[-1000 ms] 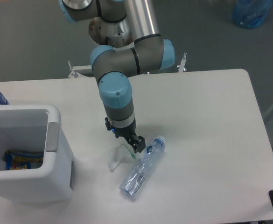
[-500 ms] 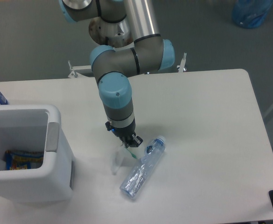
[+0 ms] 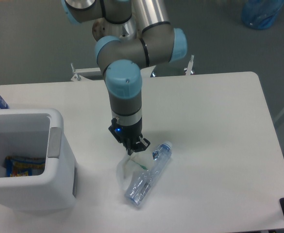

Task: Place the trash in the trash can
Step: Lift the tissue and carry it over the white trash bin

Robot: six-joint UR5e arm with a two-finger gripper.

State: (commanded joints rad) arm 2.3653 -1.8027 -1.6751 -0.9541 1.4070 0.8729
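1. The gripper [image 3: 133,148] on the grey-and-blue arm hangs over the white bench [image 3: 219,121], its fingers drawn close together over the top edge of the crumpled translucent-white plastic wrapper [image 3: 123,171]. It is pinching the wrapper.
2. The wrapper hangs from the gripper, lifted off the bench, near the crushed clear plastic bottle with a bluish cap [image 3: 149,178], which lies on its side to the right.
3. The boxy white plastic trash can [image 3: 35,187] stands at the left edge, well apart from both pieces. A coloured packet [image 3: 23,166] already lies inside.
4. Risk: the thin wrapper may slip from a shallow pinch while lifted, since so little material sits between the fingers.
5. Risk: the wrapper may drag or nudge the nearby bottle, rolling it toward the front edge.
6. Risk: a dangling wrapper could catch the can's rim on the way over.
7. Count: two pieces of trash outside the can, one can, one packet inside, one arm.
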